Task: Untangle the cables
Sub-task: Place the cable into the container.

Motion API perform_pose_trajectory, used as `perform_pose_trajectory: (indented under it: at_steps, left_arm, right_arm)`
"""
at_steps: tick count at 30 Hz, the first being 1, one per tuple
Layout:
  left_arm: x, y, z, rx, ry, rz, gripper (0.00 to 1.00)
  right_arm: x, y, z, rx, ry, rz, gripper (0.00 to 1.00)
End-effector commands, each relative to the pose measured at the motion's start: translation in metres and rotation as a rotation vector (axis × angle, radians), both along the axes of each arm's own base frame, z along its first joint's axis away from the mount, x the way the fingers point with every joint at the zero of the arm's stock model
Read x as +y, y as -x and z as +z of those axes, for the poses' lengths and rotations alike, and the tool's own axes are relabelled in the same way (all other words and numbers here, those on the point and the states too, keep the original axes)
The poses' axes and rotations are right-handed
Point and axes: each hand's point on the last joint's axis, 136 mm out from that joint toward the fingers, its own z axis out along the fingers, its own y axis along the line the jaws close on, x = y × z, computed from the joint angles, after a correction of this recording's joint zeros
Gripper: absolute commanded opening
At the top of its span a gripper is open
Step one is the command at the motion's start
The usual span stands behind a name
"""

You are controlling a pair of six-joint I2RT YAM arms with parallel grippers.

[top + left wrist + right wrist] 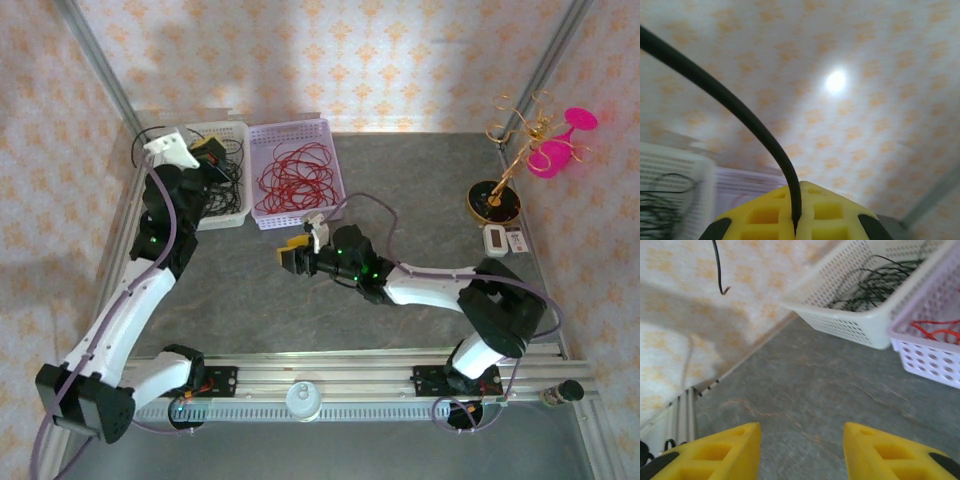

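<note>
Grip first: my left tool (796, 202) is pressed together on a single black cable (740, 112), the strand caught right in the seam between the yellow fingers. From there it climbs out and curves away to the upper left in the left wrist view, so its long axis near the pinch runs roughly straight out of the fingertips and then bends to one side.

From above, that tool is raised over the far left corner, above the white basket (235, 215). The rest of the black cables (226, 182) lie in that basket in a loose heap. A thin dark loop shows just outside the basket's far left corner; I take it to be part of the strand I hold, though I cannot trace it the whole way.

The red cables (295, 172) are coiled in the lilac basket (300, 217), which stands touching the white one on its right.

My right tool (292, 256) is spread and holds nothing. It sits low over the bare worktop (420, 190), near the front of both baskets and pointing toward my left side. In its own view a black strand with a hooked end hangs against the wall at upper left, well apart from its fingers.

So the held cable lies up and to the left of the free tool, and the white basket is directly beneath the holding one. I judge the left arm far the nearer for setting the strand down there.
</note>
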Motion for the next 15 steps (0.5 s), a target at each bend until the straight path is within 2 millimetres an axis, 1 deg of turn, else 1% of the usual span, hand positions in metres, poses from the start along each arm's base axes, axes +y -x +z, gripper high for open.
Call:
perform_pose_trajectory:
  at_steps: [1, 3, 5, 7, 12, 14, 15]
  left_arm:
    - [0.024, -0.017, -0.006, 0.029, -0.051, 0.024, 0.00]
    - [0.033, -0.035, -0.020, 0.068, -0.056, 0.013, 0.00]
    - [0.042, -0.050, -0.034, 0.103, -0.055, 0.022, 0.00]
    - [0.051, -0.062, -0.049, 0.129, -0.059, 0.035, 0.00]
    - [0.084, -0.090, -0.098, 0.229, -0.053, 0.102, 0.00]
    - [0.092, -0.101, -0.118, 0.263, -0.036, 0.104, 0.00]
    - [0.094, -0.106, -0.124, 0.273, -0.031, 0.096, 0.00]
  right_arm:
    - [-0.023, -0.012, 0.009, 0.030, 0.102, -0.146, 0.48]
    - [-0.036, -0.021, 0.012, 0.037, 0.118, -0.233, 0.49]
    - [-0.044, -0.026, 0.014, 0.048, 0.132, -0.287, 0.49]
    - [-0.046, -0.031, 0.016, 0.057, 0.158, -0.313, 0.50]
    - [-0.049, -0.047, 0.030, 0.049, 0.220, -0.374, 0.51]
    - [-0.053, -0.054, 0.035, 0.047, 0.216, -0.397, 0.51]
    - [-0.056, -0.058, 0.035, 0.052, 0.212, -0.409, 0.51]
